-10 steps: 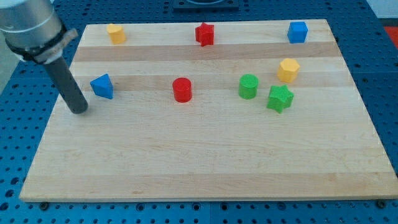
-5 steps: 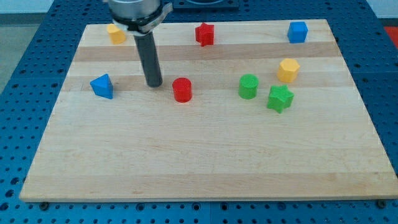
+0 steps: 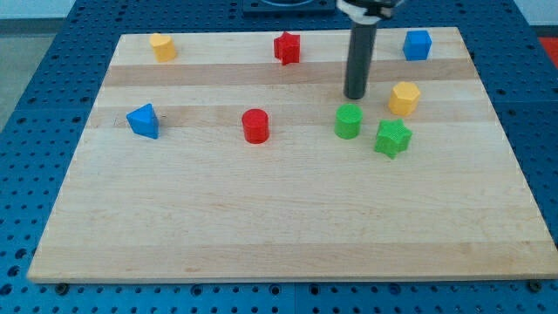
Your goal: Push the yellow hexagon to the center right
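Observation:
The yellow hexagon (image 3: 404, 98) sits on the wooden board (image 3: 288, 218) at the view's right, above the middle. My tip (image 3: 355, 95) rests on the board a short way to the hexagon's left, apart from it. The tip is just above the green cylinder (image 3: 348, 121). The green star (image 3: 392, 138) lies below the hexagon.
A second yellow block (image 3: 161, 46) sits at the top left. A red star (image 3: 287, 47) is at the top middle and a blue cube (image 3: 418, 44) at the top right. A red cylinder (image 3: 255, 126) and a blue triangular block (image 3: 144, 120) lie left of centre.
My tip has swept from the board's left edge across to the right, passing the blue triangular block and red cylinder. It now stands left of the yellow hexagon. No block has moved.

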Motion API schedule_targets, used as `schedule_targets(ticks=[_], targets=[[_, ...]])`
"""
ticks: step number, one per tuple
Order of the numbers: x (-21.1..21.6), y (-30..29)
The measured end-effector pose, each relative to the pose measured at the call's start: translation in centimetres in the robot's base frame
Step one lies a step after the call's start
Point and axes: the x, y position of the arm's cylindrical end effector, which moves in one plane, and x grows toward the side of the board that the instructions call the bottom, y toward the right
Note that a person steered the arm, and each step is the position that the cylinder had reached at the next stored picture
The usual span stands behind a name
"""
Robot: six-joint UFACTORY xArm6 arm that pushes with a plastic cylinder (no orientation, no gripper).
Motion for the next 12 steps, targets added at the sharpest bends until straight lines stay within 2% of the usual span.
schedule_targets(ticks=[2,7,12], targets=[[-0.8,4.2],[1.4,7.1],[2.2,7.4]])
